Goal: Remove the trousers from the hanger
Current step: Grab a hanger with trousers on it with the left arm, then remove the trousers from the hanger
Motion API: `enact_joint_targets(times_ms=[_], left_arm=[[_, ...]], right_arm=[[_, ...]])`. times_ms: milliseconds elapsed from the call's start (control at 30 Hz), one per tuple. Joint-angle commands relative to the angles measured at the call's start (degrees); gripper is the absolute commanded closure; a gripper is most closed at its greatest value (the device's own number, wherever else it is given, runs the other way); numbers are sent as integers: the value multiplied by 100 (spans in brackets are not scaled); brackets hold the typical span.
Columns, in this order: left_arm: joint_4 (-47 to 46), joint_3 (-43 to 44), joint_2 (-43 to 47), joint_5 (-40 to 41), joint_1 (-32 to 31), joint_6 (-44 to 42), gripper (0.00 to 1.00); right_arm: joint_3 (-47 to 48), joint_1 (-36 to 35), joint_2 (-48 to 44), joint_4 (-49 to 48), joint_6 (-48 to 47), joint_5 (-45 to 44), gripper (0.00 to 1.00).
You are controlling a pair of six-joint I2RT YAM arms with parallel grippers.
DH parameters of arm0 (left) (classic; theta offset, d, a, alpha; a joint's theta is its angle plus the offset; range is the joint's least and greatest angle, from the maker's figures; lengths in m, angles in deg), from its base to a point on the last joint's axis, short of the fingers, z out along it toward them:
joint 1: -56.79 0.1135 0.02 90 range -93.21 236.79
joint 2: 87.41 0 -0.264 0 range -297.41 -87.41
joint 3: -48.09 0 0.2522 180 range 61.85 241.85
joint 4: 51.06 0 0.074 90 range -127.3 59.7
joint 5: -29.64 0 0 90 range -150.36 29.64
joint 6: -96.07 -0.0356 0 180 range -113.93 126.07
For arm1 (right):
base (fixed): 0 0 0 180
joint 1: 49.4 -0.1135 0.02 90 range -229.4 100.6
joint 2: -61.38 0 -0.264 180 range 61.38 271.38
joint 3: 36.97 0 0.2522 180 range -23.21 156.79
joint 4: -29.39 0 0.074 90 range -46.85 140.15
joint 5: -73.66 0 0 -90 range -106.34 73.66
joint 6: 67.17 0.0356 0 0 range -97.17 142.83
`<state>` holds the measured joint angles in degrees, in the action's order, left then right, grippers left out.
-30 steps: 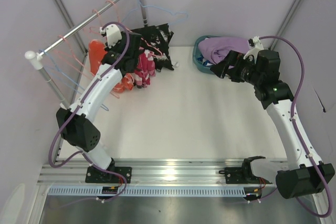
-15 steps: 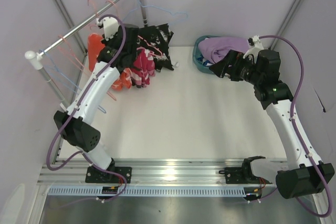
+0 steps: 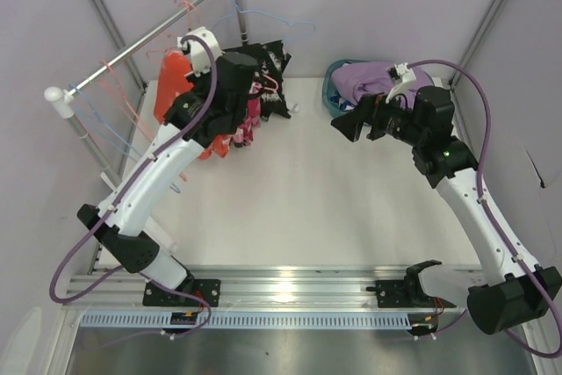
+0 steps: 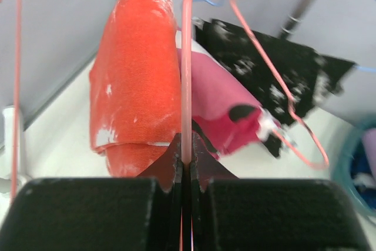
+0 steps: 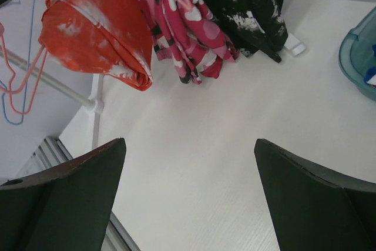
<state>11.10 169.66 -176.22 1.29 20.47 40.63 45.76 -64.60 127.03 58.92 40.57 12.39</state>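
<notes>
My left gripper (image 4: 187,154) is shut on the thin pink wire of a hanger (image 4: 187,69). Orange trousers (image 4: 135,69) hang just left of that wire, and pink-magenta patterned trousers (image 4: 217,107) hang to its right. Black trousers with white speckles (image 4: 276,66) hang behind them. From above, the orange (image 3: 171,85), pink-magenta (image 3: 244,118) and black (image 3: 268,66) pairs cluster by the rail, partly hidden by my left arm. Lavender trousers (image 3: 378,76) lie in the teal basin (image 3: 336,104). My right gripper (image 5: 189,142) is open and empty over bare table, facing the hanging pairs.
A metal rail (image 3: 140,41) on white posts runs diagonally along the back left, with several empty pink and blue wire hangers (image 3: 114,107) on it. A blue hanger (image 3: 272,19) sticks out near the rail's far post. The basin's rim (image 5: 358,57) is at my right gripper's right.
My left arm has swung right and risen, carrying the pink hanger with it. My right gripper has moved left, away from the basin, still open.
</notes>
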Motion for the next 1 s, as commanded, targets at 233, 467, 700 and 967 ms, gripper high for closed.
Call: enact_joint_targets(times_ms=[233,467,700,967], left_arm=[[423,574,470,673,-1508,812,100],[987,715,620,445,-2370,1342,100],[601,926,567,436,-3713,772,100],[-1356,453,550,-784,-4296,-503,100]], right_arm=[[-129,-922,-140,-460,-1727,-480,1],[-885,-1617,-622,-1453,-2301,-614,0],[-1061,-1890,-1167,-1033,-2003,-1114,1],[-1527,-1925,-2266,-427,-1387,-2230,1]])
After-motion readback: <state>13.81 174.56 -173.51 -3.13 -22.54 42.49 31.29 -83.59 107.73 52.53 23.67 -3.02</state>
